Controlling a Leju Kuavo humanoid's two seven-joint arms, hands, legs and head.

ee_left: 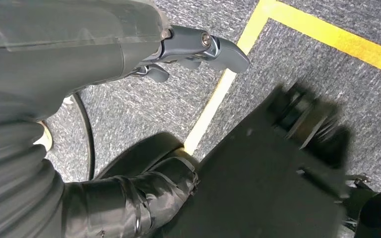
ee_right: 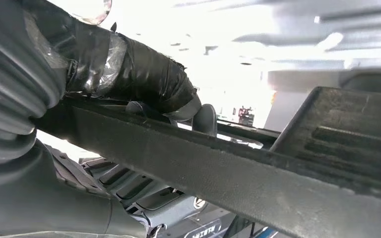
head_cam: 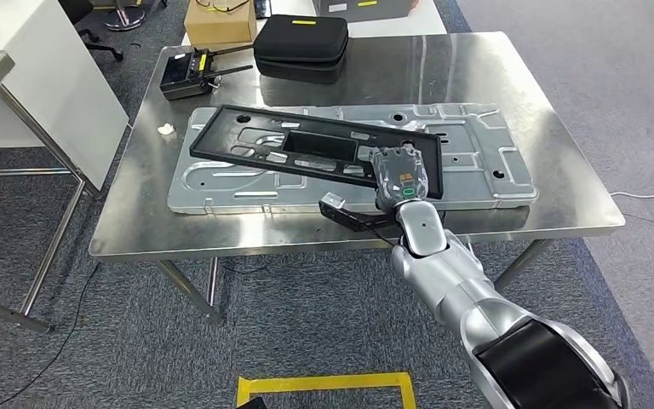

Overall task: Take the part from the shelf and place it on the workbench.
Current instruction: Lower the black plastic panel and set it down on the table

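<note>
Nearest the head camera, a silver right arm rises from about five o'clock toward the middle of the picture. Its right hand (head_cam: 402, 179) grips the near right end of a long black frame part (head_cam: 306, 146). That part lies slanted over a large grey metal panel (head_cam: 477, 162) on the steel workbench (head_cam: 545, 111). At twelve o'clock sit a black zip case (head_cam: 301, 47) and a cardboard box (head_cam: 220, 24); a small black device (head_cam: 189, 75) sits at eleven o'clock, and a white shelf unit (head_cam: 43, 94) stands at nine o'clock.

The left wrist camera looks down at grey carpet crossed by yellow floor tape (ee_left: 238, 59). The left hand (ee_left: 193, 49) hangs there holding nothing; its fingers are open.

The right wrist camera sits very close. The taped thumb (ee_right: 144, 79) lies over one face of the frame's rail and a fingertip shows at its far side, so the fingers appear clamped on the rail.

The risk, as I judge it, is that the frame bridges the panel's raised ribs. Letting go before it settles could make it slide or tip toward the table's near edge.
</note>
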